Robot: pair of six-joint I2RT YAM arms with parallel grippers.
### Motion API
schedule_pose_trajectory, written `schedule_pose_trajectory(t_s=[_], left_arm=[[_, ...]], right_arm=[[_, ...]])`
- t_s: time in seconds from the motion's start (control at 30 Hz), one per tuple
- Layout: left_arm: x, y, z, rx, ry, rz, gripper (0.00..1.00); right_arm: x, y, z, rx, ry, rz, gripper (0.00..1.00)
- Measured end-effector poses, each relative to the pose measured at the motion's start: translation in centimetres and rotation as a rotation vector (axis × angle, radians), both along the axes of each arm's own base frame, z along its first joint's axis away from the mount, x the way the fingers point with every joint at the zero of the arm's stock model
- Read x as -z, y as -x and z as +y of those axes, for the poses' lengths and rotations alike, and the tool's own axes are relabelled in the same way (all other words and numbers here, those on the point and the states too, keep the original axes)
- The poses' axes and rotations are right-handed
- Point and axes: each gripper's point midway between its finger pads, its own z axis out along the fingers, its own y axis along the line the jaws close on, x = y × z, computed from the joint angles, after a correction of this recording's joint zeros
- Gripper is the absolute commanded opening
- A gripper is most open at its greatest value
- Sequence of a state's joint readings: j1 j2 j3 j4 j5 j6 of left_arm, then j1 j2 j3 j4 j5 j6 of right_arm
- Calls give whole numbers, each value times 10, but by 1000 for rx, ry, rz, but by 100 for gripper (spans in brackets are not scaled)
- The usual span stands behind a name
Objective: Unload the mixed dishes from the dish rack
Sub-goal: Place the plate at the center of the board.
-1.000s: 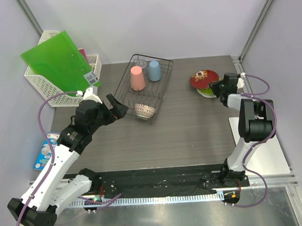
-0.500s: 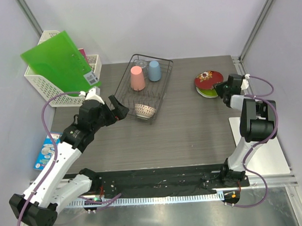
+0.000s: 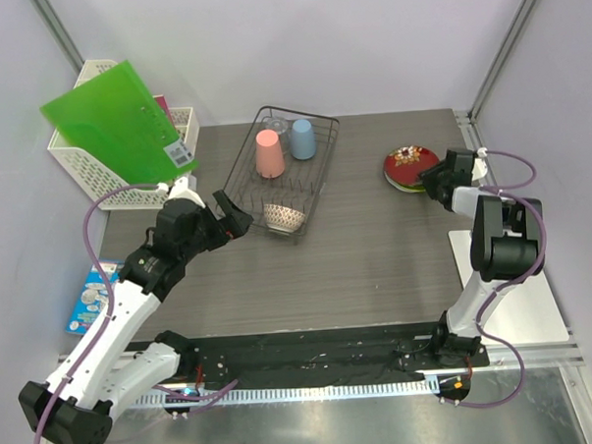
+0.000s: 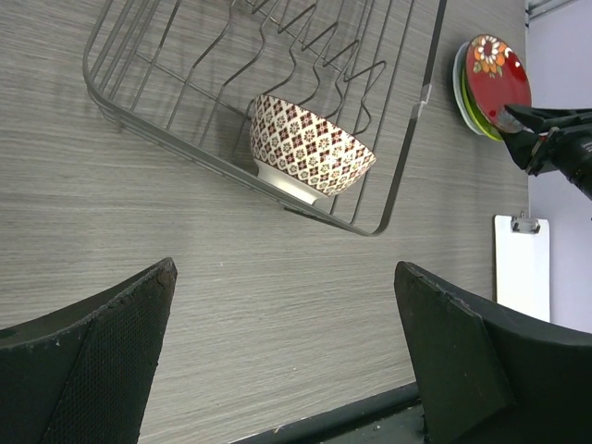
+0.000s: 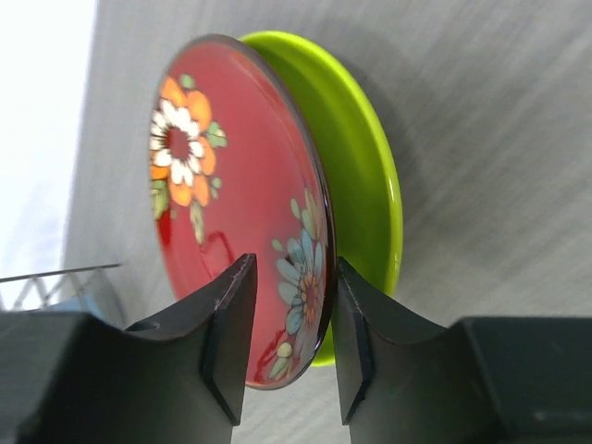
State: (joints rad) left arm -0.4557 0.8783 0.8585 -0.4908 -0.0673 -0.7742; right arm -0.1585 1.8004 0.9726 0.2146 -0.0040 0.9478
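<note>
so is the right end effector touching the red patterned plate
Touching. In the right wrist view the right end effector has opened its fingers around the rim of the red patterned plate, releasing it onto the yellow-green plate.

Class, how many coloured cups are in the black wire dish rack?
2. The pink cup stands in the far half of the dish rack, toward its left side; the light blue cup is close beside it on the right. More may be hidden behind them.
</note>
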Motion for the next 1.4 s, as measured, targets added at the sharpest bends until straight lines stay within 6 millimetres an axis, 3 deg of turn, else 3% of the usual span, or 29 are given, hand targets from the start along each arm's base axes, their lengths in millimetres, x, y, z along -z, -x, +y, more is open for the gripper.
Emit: schedule_pose_trajectory(t_s=[0.13,0.5,1.07,1.17,1.27,1.4], left_arm=[[-1,0,0,-1,4,-1,100],[5,2,1,-2,0,11,100],[10,4,0,3,0,22,100],[10,4,0,5,-2,21,100],[11,4,1,4,-10,21,100],[12,-2,6,-11,-61,27,100]], right_arm=[[1,12,-6,13,42,55,42],[-30,36,-23,35,174,109,43],[-26,53,-30,43,227,174,39],[-28,68,-14,24,200,134,41],[-51,73,24,-56,199,54,42],[-124,74,131,-312,224,-197,42]])
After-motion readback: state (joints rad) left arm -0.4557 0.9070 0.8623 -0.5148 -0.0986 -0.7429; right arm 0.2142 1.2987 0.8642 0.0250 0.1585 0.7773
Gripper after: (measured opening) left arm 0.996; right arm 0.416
